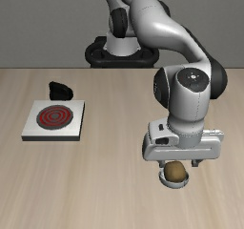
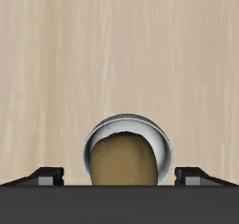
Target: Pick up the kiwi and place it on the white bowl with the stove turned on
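Currently, in the exterior view, the white robot arm (image 1: pixel 157 28) is reaching out over the light wooden bench (image 1: pixel 105 185), and its grey two-finger claw (image 1: pixel 177 164) is hanging directly above the small white round bowl (image 1: pixel 175 186) at the near side, toward the exterior view's right. The brown oval kiwi (image 1: pixel 175 174) is sitting in that bowl, just under the claw. Well apart, toward the exterior view's left, the white square stove plate (image 1: pixel 54 120) is showing red rings on its burner, with a black knob (image 1: pixel 60 89) lying just beyond its far edge.

From the wrist view, the claw (image 2: pixel 121 179) is standing wide open, its fingertips (image 2: pixel 49 176) flanking the kiwi (image 2: pixel 123 162) without touching it and gripping nothing. The kiwi is resting inside the bowl (image 2: pixel 161 137), which is sitting on the bench (image 2: pixel 112 50).
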Available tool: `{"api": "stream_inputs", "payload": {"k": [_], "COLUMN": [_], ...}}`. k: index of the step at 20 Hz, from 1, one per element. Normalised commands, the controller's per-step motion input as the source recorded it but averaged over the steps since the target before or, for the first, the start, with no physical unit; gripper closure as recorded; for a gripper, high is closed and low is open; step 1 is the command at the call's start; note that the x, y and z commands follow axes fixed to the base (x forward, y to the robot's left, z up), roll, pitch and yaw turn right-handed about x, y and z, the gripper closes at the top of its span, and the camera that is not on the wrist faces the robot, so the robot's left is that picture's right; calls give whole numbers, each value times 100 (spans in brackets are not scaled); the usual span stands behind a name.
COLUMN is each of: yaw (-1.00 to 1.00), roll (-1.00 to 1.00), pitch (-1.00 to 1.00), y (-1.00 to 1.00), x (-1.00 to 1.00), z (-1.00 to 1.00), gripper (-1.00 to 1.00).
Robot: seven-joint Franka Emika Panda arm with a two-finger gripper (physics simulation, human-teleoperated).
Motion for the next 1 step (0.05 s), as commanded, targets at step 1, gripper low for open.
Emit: {"api": "stream_inputs", "payload": {"k": [1], "yaw": [0], "roll": [0], "pitch": [0], "y": [0], "x": [0], "z": [0], "gripper": [-100]}}
